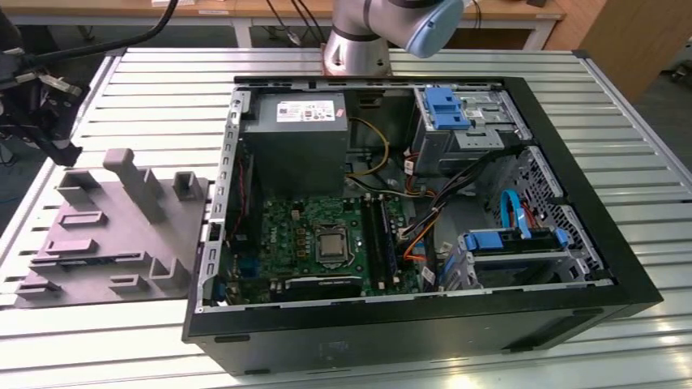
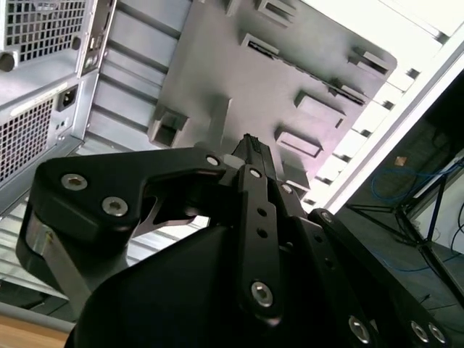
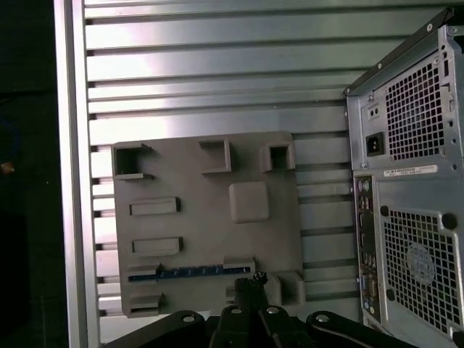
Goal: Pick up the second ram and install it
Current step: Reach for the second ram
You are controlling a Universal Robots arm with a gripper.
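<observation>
Gripper (image 3: 251, 279) closed, fingertips pressed together, nothing held; same in the second wrist view (image 2: 248, 141). It hangs over the grey fixture (image 3: 196, 232), tips pointing straight down. Ram (image 3: 185, 272) stands on its long edge in a long slot of the fixture, blue with dark chips, not picked up. Gripper tips hang well above the level of the ram, not on it. Fixture has several raised blocks and empty pockets; one tall upright post with a square top.

Fixture (image 1: 108, 235) rests on the slatted metal table (image 1: 162, 89), at the exterior view's left of the PC case (image 1: 433, 332), just beside its wall. Case lies on its side, cover off. Inside: power supply (image 1: 292, 138) at the far end, motherboard (image 1: 313, 235) below it, blue drive caddies (image 1: 449, 105) at the exterior view's right. Arm (image 1: 378, 32) base stands behind the case. First wrist view shows the case rear panel (image 3: 406, 181) with vents and ports, next to the fixture.
</observation>
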